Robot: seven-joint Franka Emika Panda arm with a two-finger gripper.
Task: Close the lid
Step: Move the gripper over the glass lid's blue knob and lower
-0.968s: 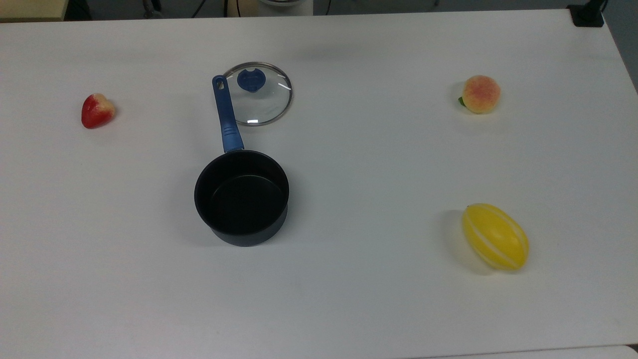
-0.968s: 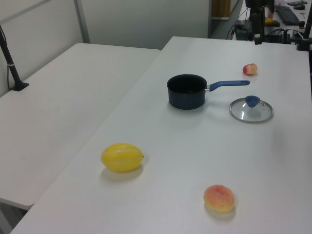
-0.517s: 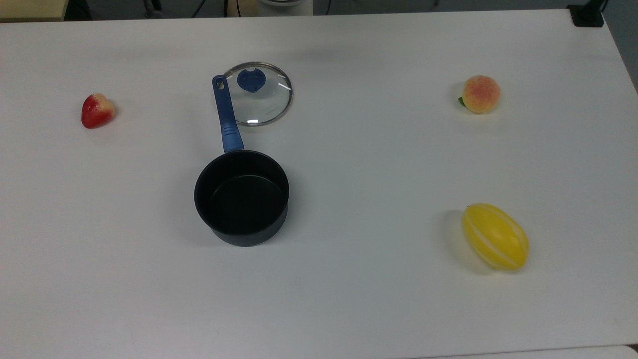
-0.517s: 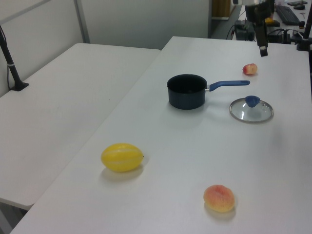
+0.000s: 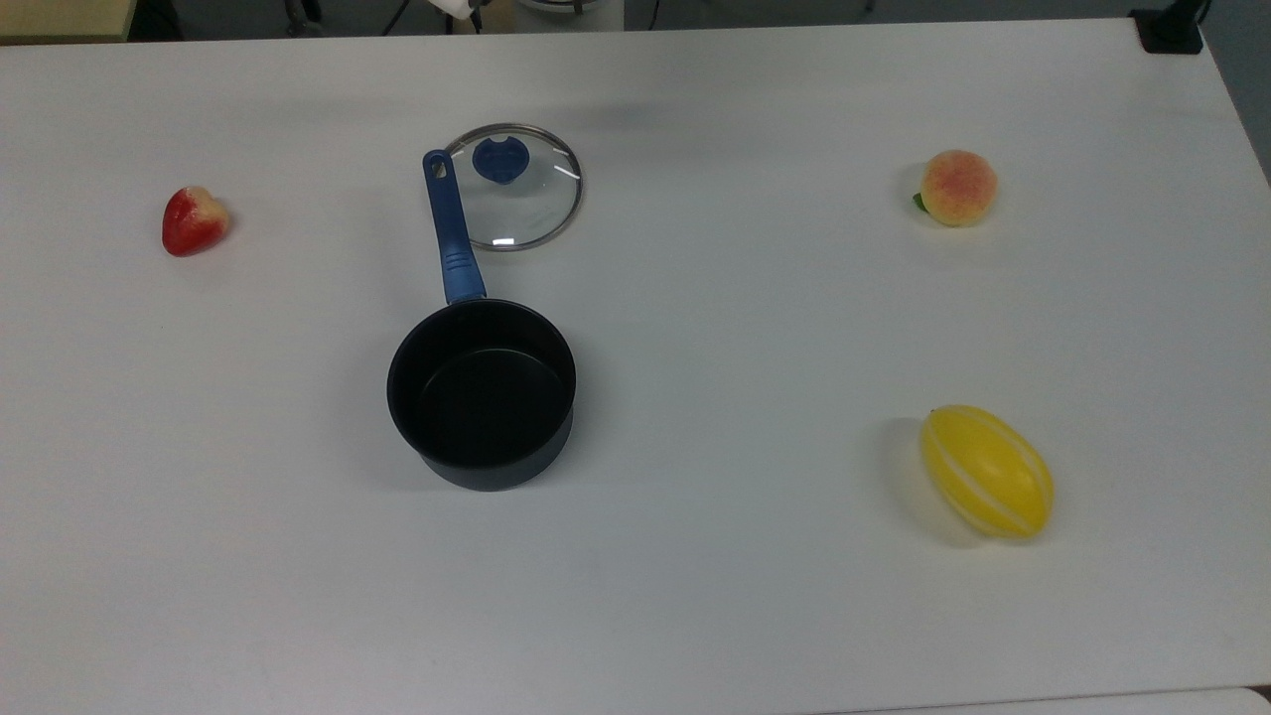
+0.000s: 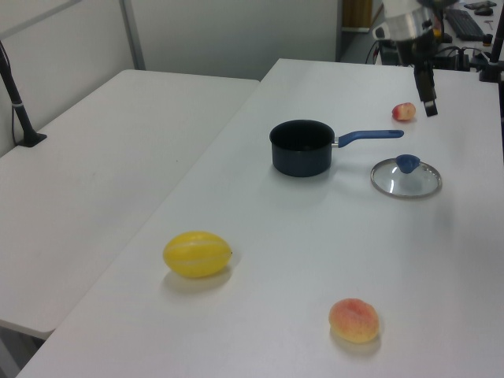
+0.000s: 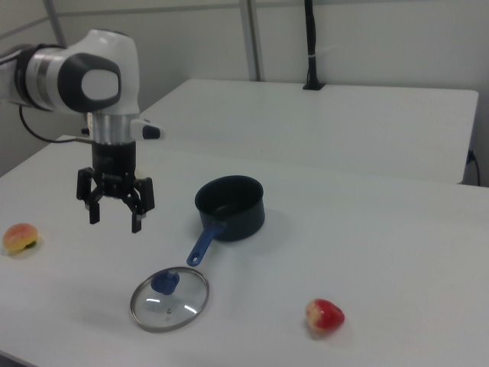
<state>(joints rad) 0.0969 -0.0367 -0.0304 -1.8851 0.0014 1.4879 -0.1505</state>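
Observation:
The lid (image 5: 513,187), clear glass with a metal rim and a blue knob (image 5: 499,159), lies flat on the white table, beside the blue handle (image 5: 452,228) of the black saucepan (image 5: 482,392). The saucepan stands uncovered with nothing inside. In the right view my gripper (image 7: 114,220) hangs open in the air with nothing between its fingers, above and to the right view's left of the lid (image 7: 169,302). In the left view the gripper (image 6: 430,106) hovers above and beyond the lid (image 6: 406,178), near the red fruit.
A red fruit (image 5: 194,220) lies at the top view's left. A peach (image 5: 957,187) and a yellow melon (image 5: 986,485) lie at the top view's right. A second white table (image 6: 94,173) adjoins on the left view's left.
My arm has come down and nearer to the lid in the left view. The lid, saucepan and fruits have not moved.

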